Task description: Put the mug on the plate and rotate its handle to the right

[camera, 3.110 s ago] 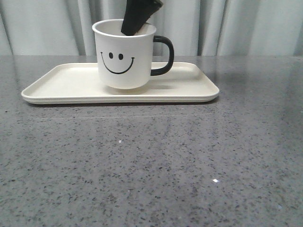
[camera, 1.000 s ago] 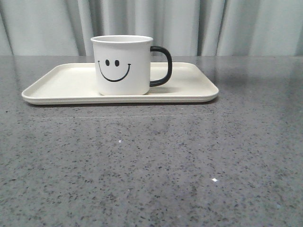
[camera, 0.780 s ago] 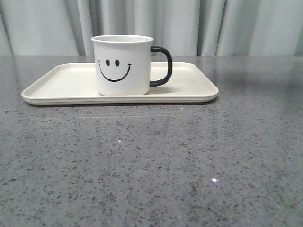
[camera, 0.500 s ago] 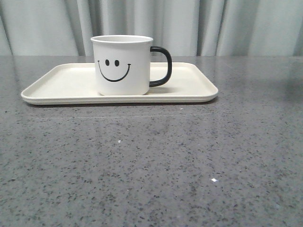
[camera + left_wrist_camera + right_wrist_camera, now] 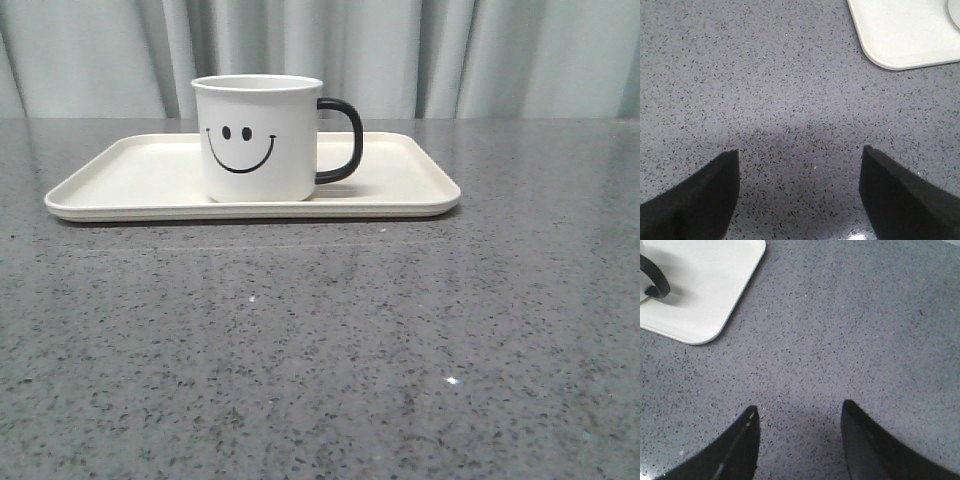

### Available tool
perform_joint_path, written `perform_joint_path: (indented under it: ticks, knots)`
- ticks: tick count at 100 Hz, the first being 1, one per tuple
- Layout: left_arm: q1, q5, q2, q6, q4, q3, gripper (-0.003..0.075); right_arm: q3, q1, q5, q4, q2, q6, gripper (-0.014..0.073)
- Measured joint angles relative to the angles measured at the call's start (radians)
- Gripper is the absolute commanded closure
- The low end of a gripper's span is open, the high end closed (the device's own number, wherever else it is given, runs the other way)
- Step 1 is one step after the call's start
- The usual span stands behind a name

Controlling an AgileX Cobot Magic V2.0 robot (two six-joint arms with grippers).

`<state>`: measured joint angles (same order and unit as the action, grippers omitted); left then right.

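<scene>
Fingers (image 5: 700, 200) apart, mug (image 5: 258, 137) upright on plate (image 5: 130, 180).

front low, wrists overhead, sharing plate (image 5: 400, 190)

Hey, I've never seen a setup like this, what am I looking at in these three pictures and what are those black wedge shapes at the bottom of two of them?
This is a robot with two arms, each ending in a two-fingered gripper. The front view looks forward over a grey speckled table. On it lies a cream plate, and on the plate stands a white mug with a smiley face, its black handle pointing to the robot's right.

The other two pictures come from cameras on the arms' wrists, looking down past the fingers. The black wedges are those fingers: the left gripper and the right gripper. Both are open, with only bare table between the fingers, so nothing is held. Each wrist view catches a corner of the plate; the right one also shows part of the handle.
</scene>
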<state>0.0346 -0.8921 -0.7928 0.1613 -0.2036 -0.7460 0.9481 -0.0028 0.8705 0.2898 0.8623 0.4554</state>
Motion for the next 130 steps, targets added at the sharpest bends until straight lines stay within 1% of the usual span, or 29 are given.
perform_joint_path:
  ticks: [18, 32, 46, 59, 66, 72, 81, 86, 92, 95, 99, 110, 130]
  knots:
    - [0.000, 0.000, 0.000, 0.000, -0.002, 0.000, 0.0226, -0.153, 0.000, -0.041, 0.000, -0.141, -0.028, 0.0209]
    - [0.000, 0.000, 0.000, 0.000, -0.002, 0.000, 0.0226, -0.235, 0.000, -0.070, 0.000, -0.231, -0.037, 0.0209]
    - [0.000, 0.000, 0.000, 0.000, -0.002, 0.000, 0.0227, -0.280, 0.000, -0.097, 0.000, -0.286, -0.040, 0.0210]
    - [0.000, 0.000, 0.000, 0.000, -0.002, 0.000, 0.0227, -0.287, 0.000, -0.101, 0.000, -0.293, -0.042, 0.0214]
    - [0.000, 0.000, 0.000, 0.000, -0.003, 0.000, 0.0228, -0.289, 0.000, -0.103, 0.000, -0.293, -0.042, 0.0254]
    - [0.000, 0.000, 0.000, 0.000, -0.003, 0.000, 0.0235, -0.289, 0.000, -0.103, 0.000, -0.293, -0.042, 0.0329]
    - [0.000, 0.000, 0.000, 0.000, -0.003, 0.000, 0.0299, -0.289, 0.000, -0.103, 0.000, -0.293, -0.042, 0.0472]
    - [0.000, 0.000, 0.000, 0.000, -0.003, 0.000, 0.0356, -0.289, 0.000, -0.103, 0.000, -0.293, -0.042, 0.0550]
    - [0.000, 0.000, 0.000, 0.000, -0.003, 0.000, 0.0447, -0.289, 0.000, -0.103, 0.000, -0.293, -0.042, 0.0640]
    - [0.000, 0.000, 0.000, 0.000, -0.003, 0.000, 0.0491, -0.289, 0.000, -0.103, 0.000, -0.293, -0.042, 0.0668]
    - [0.000, 0.000, 0.000, 0.000, -0.003, 0.000, 0.0561, -0.289, 0.000, -0.103, 0.000, -0.293, -0.042, 0.0656]
    - [0.000, 0.000, 0.000, 0.000, -0.003, 0.000, 0.0743, -0.289, 0.000, -0.103, 0.000, -0.293, -0.042, 0.0659]
    - [0.000, 0.000, 0.000, 0.000, -0.003, 0.000, 0.0740, -0.289, 0.000, -0.103, 0.000, -0.293, -0.042, 0.0659]
